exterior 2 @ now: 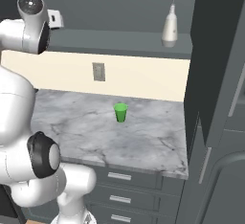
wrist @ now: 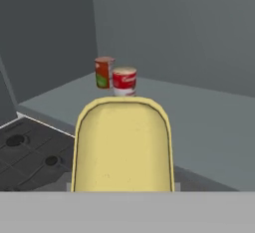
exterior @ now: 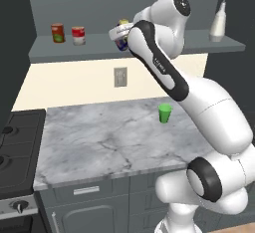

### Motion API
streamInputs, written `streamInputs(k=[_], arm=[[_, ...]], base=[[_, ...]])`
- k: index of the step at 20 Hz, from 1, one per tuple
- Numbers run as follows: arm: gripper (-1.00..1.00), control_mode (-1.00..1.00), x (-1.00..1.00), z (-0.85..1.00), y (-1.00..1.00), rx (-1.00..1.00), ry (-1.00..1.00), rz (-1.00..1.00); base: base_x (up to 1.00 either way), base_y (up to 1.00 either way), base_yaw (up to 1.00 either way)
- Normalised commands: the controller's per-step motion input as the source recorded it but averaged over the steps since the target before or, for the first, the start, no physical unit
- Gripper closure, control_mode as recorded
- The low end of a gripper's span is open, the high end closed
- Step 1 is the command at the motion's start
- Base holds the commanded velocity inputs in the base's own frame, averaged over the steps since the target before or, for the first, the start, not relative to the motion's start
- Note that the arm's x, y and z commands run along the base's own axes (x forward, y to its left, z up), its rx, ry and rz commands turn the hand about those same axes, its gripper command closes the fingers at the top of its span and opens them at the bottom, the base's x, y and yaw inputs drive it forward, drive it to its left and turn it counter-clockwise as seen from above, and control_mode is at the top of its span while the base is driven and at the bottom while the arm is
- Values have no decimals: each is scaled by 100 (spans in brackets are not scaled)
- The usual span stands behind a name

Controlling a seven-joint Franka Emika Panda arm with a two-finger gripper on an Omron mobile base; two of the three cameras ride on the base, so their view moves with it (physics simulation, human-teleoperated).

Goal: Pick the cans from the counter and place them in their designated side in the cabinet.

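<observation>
Gripper [exterior: 121, 36] is holding the dark blue can [exterior: 121, 42] between closed jaws, above the cabinet [exterior: 99, 54] shelf, right of the red-and-white can [exterior: 78, 35]. The arm should probably be lowering it upright onto bare shelf, well clear of the green-labelled can [exterior: 58, 33].

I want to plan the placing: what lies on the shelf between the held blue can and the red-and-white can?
Nothing: in the left base view, bare shelf stretches from the blue can to the red-and-white can.
</observation>
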Motion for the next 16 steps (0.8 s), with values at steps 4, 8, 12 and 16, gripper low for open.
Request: streamInputs(k=[4, 8, 12, 16], arm=[[100, -100, 22, 0, 5, 0, 3, -2], [100, -100, 21, 0, 8, 0, 3, -2], [100, -100, 22, 0, 9, 0, 4, -2], [100, -100, 22, 0, 6, 0, 3, -1]], base=[[0, 0, 0], [0, 0, 0], [0, 0, 0], [0, 0, 0]])
